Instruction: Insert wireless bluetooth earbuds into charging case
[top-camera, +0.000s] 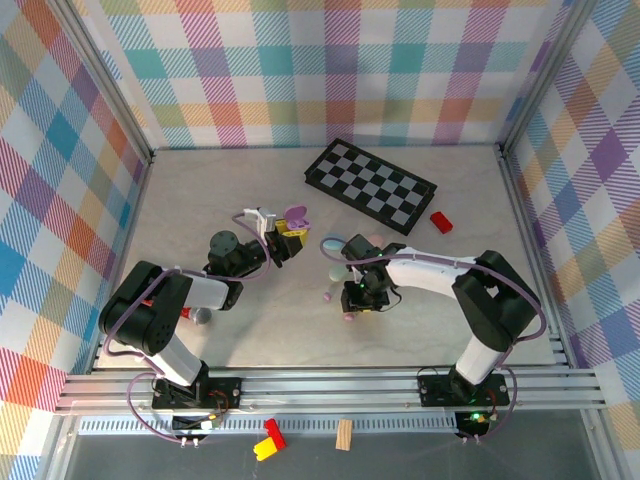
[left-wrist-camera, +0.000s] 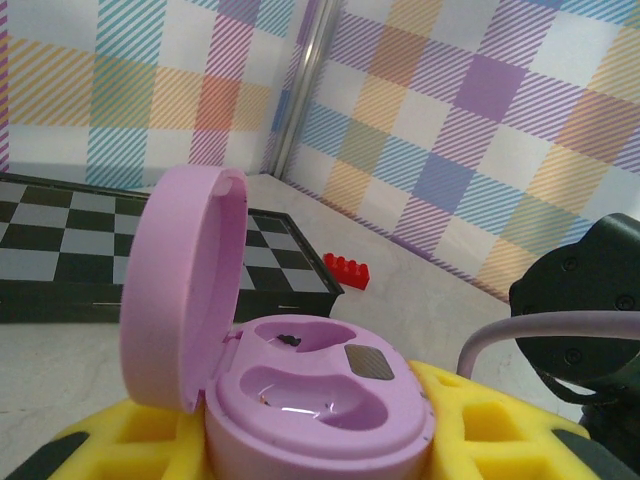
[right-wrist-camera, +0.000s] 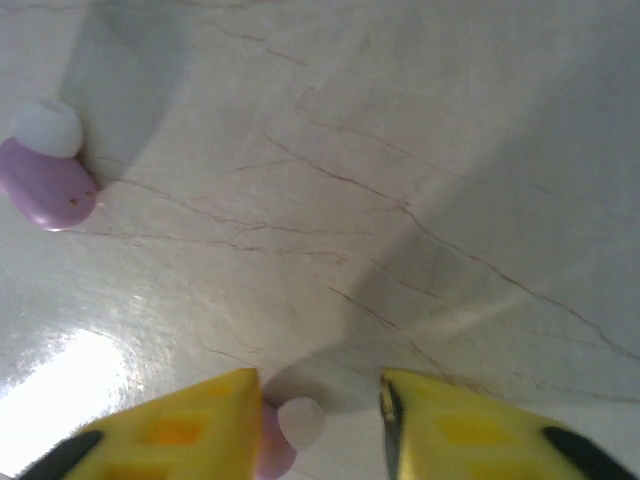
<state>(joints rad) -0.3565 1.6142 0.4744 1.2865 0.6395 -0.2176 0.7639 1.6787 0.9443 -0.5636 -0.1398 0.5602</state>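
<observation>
Lilac-pink charging case (left-wrist-camera: 320, 410) sits clenched in the L jaws, its lid (left-wrist-camera: 180, 290) hinged upright and both wells bare, so no bud is seated yet. On the pale surface (right-wrist-camera: 420, 150) a purple earbud w/ whitish tip (right-wrist-camera: 285, 428) lies btwn the R jaws. These stand apart and released: the bud is right beside one jaw, w/ a clear gap to the other. A second purple earbud (right-wrist-camera: 45, 178) lies well off to one side. Step in hand looks like the pick-up of the first bud. Next move prob. calls for centring on it, pinching gently since it is tiny and glossy, then carrying it across to the held case and matching its shape to a well. Views differ. L wrist cam alone gives the look inside the case, plus a chessboard (left-wrist-camera: 60, 250) and red brick (left-wrist-camera: 346, 270) behind. R wrist cam alone shows how the bud lies btwn the jaws. Overhead cam gives the layout: both arms reaching toward mid-surface, tips near each other but apart, w/ other pastel cases (top-camera: 335, 243) btwn them and the board.
</observation>
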